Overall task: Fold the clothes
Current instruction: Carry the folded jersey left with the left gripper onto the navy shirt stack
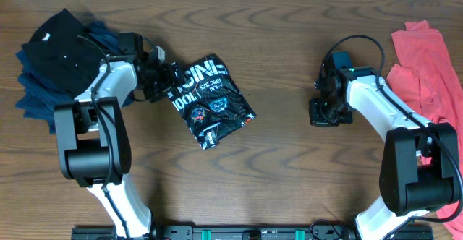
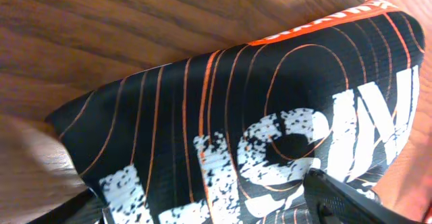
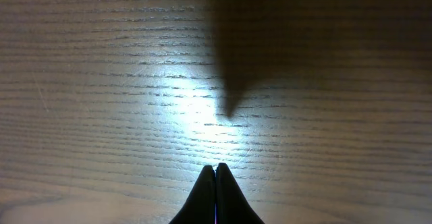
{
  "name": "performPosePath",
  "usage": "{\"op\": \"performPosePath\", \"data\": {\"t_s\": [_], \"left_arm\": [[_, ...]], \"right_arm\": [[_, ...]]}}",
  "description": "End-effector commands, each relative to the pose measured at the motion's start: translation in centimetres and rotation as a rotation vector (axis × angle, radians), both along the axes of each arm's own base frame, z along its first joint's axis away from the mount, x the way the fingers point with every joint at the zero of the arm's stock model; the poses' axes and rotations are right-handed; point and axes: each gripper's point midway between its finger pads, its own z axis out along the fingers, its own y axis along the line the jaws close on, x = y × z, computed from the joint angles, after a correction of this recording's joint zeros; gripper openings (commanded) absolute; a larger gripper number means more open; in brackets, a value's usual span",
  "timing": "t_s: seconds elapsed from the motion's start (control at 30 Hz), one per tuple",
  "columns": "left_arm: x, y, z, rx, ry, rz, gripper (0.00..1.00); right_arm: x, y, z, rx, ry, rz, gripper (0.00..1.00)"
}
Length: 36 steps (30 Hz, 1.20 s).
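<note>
The black jersey (image 1: pixel 211 101) is seen folded into a compact packet on the surface (image 1: pixel 289 189). Its edge lies directly beneath and ahead of the left fingers (image 2: pixel 351 197), which are spread wide over the printed cloth, and no pinch is shown. The right fingers (image 3: pixel 204 200) are pressed together over bare wood, well apart from the jersey. The fold is judged nearly complete. If the packet is to be tidied, all layers at the edge should be caught together, low against the surface, so that the folds are not pulled open.
</note>
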Motion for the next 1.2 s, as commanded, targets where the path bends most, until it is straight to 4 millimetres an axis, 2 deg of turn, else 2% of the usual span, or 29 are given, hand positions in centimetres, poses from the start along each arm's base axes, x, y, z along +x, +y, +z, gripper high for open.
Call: {"op": "performPosePath", "data": {"t_s": [0.0, 0.1, 0.23, 0.43, 0.6, 0.7, 0.77, 0.9, 1.0, 1.1, 1.17], "left_arm": [[-1.4, -0.3, -3.1, 0.004, 0.081, -0.016, 0.77], [-1.3, -0.3, -3.2, 0.005, 0.081, -0.016, 0.73], [-1.0, -0.3, -3.1, 0.007, 0.066, -0.016, 0.63], [-1.1, 0.0, -3.4, 0.025, 0.07, -0.012, 0.59], [-1.0, 0.4, -3.5, 0.047, 0.068, -0.007, 0.37], [-0.8, 0.5, -3.6, 0.056, 0.058, -0.005, 0.13], [-0.6, 0.7, -3.6, 0.071, 0.051, -0.001, 0.06], [-0.4, 1.6, -3.3, 0.125, 0.036, 0.004, 0.06], [0.2, 2.5, -1.7, 0.178, -0.009, 0.015, 0.06], [1.0, 3.9, 1.1, 0.265, -0.081, 0.047, 0.06], [1.5, 5.3, 3.6, 0.34, -0.141, 0.081, 0.06]], "right_arm": [[0.5, -0.3, 0.6, -0.003, -0.024, -0.019, 0.01], [0.5, -0.3, 0.6, -0.003, -0.024, -0.019, 0.01], [0.5, -0.3, 0.6, -0.003, -0.023, -0.019, 0.01], [0.5, -0.3, 0.6, -0.003, -0.024, -0.019, 0.01], [0.4, -0.3, 0.6, -0.003, -0.021, -0.019, 0.01], [0.4, -0.3, 0.6, -0.003, -0.021, -0.019, 0.01], [0.4, -0.3, 0.6, -0.004, -0.02, -0.019, 0.01], [0.3, -0.4, 0.6, -0.004, -0.018, -0.019, 0.01], [0.4, -0.5, 0.6, -0.015, -0.019, -0.019, 0.01], [0.4, -0.7, 0.6, -0.023, -0.02, -0.019, 0.01], [0.4, -0.7, 0.6, -0.023, -0.02, -0.019, 0.01]]}}
